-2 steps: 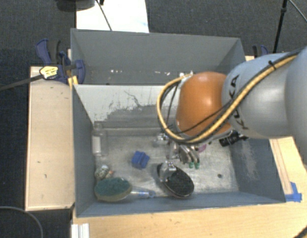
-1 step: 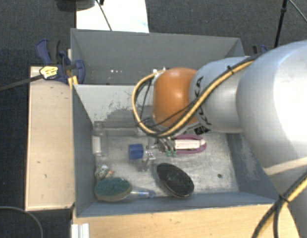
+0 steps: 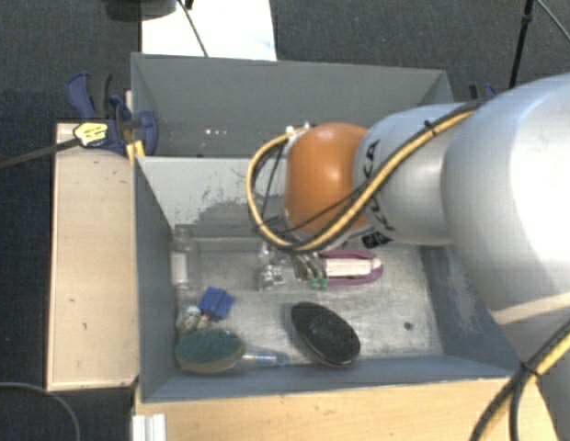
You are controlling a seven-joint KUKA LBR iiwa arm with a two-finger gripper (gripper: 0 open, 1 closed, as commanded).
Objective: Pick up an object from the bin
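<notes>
Purple oblong piece (image 3: 356, 270), lengthwise left-right

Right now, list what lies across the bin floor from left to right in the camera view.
Clear plastic tube → blue block → hand → purple-and-white object. Green round brush and black oval pad left out: they lie nearer the bin's front wall.

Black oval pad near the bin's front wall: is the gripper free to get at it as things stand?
Probably yes. The black oval pad lies flat with nothing on it. The gripper hangs just behind it, toward the bin's back.
</notes>
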